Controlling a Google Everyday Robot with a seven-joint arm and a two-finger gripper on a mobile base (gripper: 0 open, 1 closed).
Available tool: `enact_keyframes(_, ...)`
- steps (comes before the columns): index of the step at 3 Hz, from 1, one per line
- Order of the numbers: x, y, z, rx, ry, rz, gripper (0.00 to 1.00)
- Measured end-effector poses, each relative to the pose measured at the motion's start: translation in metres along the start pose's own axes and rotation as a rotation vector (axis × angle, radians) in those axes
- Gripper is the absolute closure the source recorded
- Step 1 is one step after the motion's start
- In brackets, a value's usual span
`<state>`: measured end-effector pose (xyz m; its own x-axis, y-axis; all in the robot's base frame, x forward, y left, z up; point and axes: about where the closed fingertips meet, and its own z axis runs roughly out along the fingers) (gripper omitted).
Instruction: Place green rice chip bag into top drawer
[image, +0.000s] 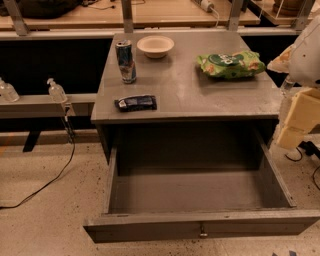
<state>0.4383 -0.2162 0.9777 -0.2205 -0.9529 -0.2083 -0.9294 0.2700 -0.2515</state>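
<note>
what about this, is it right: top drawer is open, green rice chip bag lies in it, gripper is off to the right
Not quite. The camera view shows the green rice chip bag lying on the cabinet top, right of the bowl, not in the top drawer. The drawer is open and the gripper is off to the right.
</note>
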Motion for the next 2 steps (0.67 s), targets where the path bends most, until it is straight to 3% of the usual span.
enact_keyframes(1, 0.0, 0.0, 0.0, 0.0, 0.0, 0.0, 0.0)
enact_keyframes(2, 0.005, -0.021, 0.002, 0.006, 0.041, -0.036, 0.0)
